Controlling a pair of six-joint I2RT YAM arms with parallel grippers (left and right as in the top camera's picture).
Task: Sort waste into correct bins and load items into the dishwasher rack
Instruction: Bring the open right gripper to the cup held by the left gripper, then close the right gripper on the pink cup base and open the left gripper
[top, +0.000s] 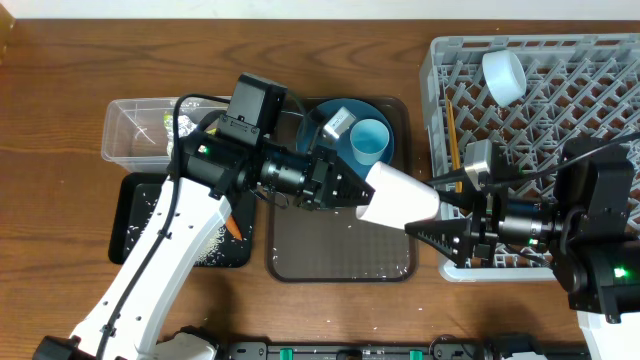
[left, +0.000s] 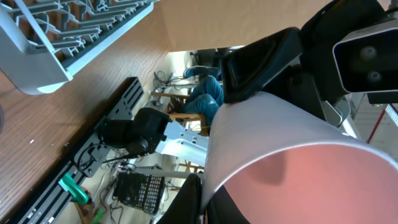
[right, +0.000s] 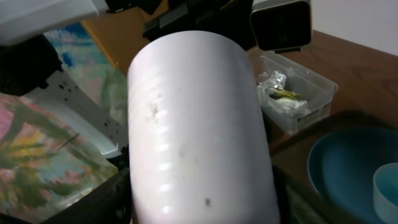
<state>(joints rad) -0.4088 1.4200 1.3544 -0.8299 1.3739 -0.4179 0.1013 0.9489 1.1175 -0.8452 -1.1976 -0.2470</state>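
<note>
Pale pink cup (top: 400, 197): held crosswise just left of the dishwasher rack (top: 436, 70), clamped in the left gripper (top: 358, 192). The right gripper (top: 437, 208) straddles its far end, firm hold not discernible. White-and-blue bowl (top: 503, 75) already racked; blue plate (top: 350, 104) and light blue cup (top: 370, 140) left of rack, unloaded.

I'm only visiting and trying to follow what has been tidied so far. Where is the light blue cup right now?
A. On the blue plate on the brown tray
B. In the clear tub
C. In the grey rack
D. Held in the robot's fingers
A: the overhead view shows the light blue cup standing mouth up on the blue plate, which lies on the brown tray.
</note>
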